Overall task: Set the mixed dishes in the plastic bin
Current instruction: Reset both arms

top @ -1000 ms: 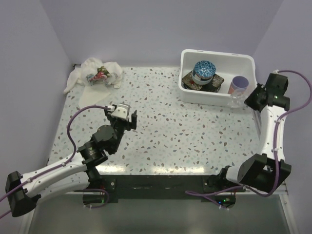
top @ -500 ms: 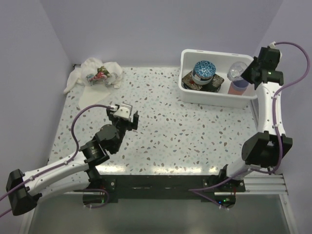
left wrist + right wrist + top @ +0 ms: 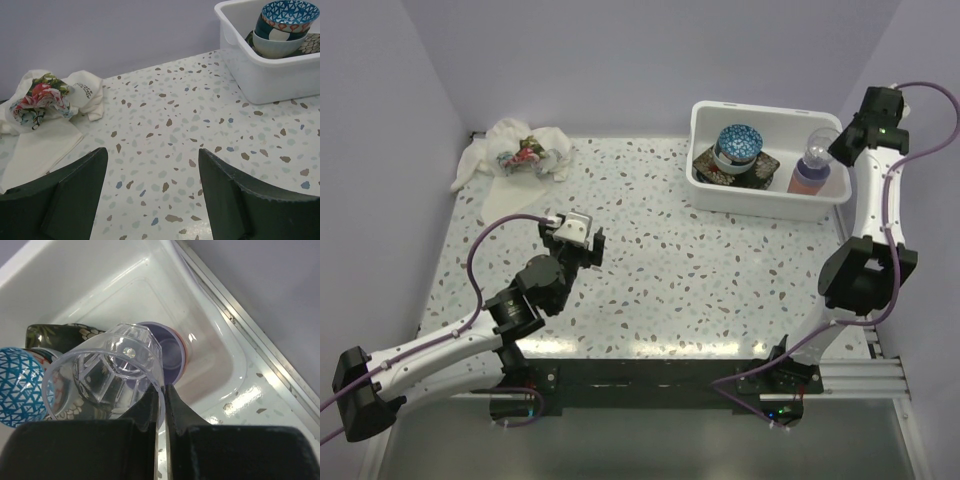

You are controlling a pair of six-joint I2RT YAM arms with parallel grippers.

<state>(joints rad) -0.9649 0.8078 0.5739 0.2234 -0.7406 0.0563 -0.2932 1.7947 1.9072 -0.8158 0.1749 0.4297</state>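
Observation:
The plastic bin (image 3: pixel 765 108) stands at the back right of the table. In it are a blue-patterned bowl (image 3: pixel 738 145) stacked on a dark square plate (image 3: pixel 767 168), and a purple cup with an orange lower body. My right gripper (image 3: pixel 838 150) is shut on the rim of a clear faceted glass (image 3: pixel 817 145). The glass (image 3: pixel 100 370) hangs tilted inside the bin (image 3: pixel 100 285), just over the purple cup (image 3: pixel 170 351), with one finger inside its wall and one outside at the right gripper (image 3: pixel 163 390). My left gripper (image 3: pixel 592 246) hovers open over the table's left half, nothing between its fingers (image 3: pixel 75 185).
A crumpled white cloth with a red-green print (image 3: pixel 520 155) lies at the back left corner. The left wrist view shows the cloth (image 3: pixel 45 100) ahead to the left and the bin (image 3: pixel 260 75) to the right. Purple walls enclose the speckled table (image 3: pixel 700 270).
The right arm has carried the clear glass from outside the bin's near wall up and over the rim, to above the purple cup. The left arm has stayed put.

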